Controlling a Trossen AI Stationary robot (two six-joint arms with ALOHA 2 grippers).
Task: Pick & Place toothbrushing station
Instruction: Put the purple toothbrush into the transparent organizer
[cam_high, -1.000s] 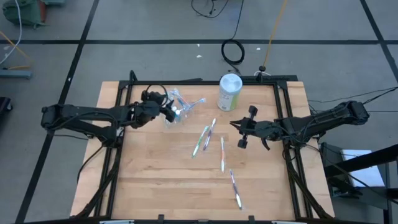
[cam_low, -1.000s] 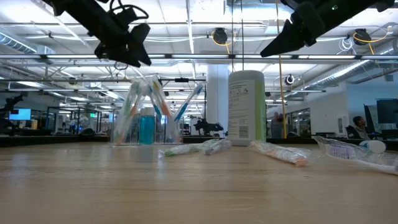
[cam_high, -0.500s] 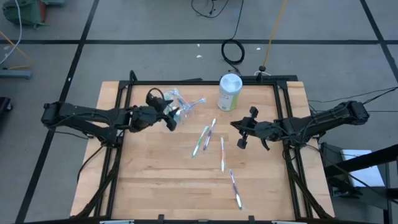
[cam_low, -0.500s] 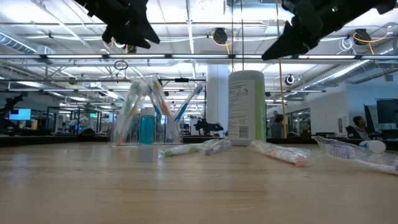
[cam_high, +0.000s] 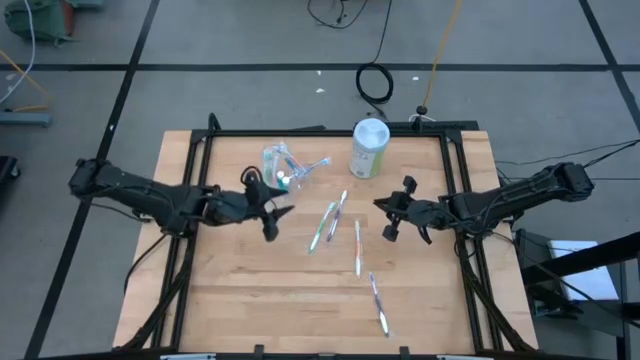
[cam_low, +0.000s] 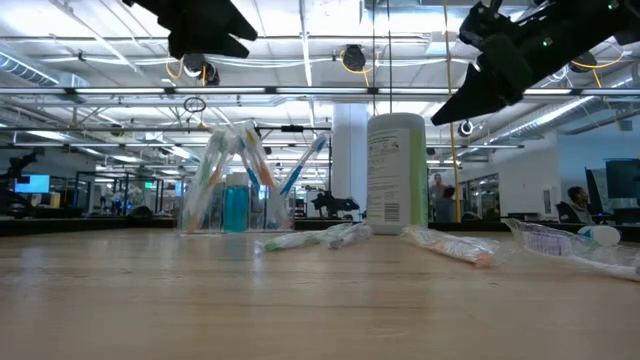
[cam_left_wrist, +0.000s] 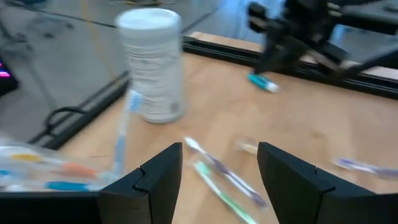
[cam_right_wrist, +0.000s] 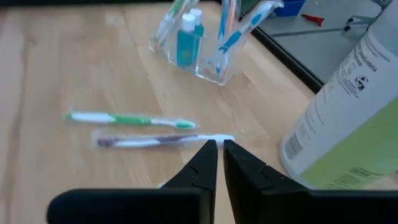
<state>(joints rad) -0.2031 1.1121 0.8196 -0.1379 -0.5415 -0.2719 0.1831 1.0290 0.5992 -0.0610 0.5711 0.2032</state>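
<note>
The left gripper (cam_high: 272, 212) is standing over bare wood toward the middle of the table, having drawn back from the cup (cam_high: 283, 171) it was hovering at a second ago; its fingers (cam_left_wrist: 158, 177) are spread wide and carrying nothing. The cup is resting upright near the far edge of the table (cam_high: 240, 300), unmoved, holding brushes and small teal tubes (cam_right_wrist: 188, 38). Judged from this, the left arm is ending one placement and turning toward the loose toothbrushes.

The right gripper (cam_high: 392, 217) is hanging above the table's right half, shifted only slightly, its fingers (cam_right_wrist: 205, 165) closed to a thin slit with nothing between them.

Loose toothbrushes are lying between the two grippers: a green one (cam_high: 321, 228) and a purple one (cam_high: 338, 212) side by side, another (cam_high: 357, 246) just beside them, and one more (cam_high: 378, 303) nearer the front edge. The tall canister (cam_high: 369, 148) is standing at the far edge, close to the cup. The front-left wood is lying open, giving the left arm free room; the far edge is crowded.
</note>
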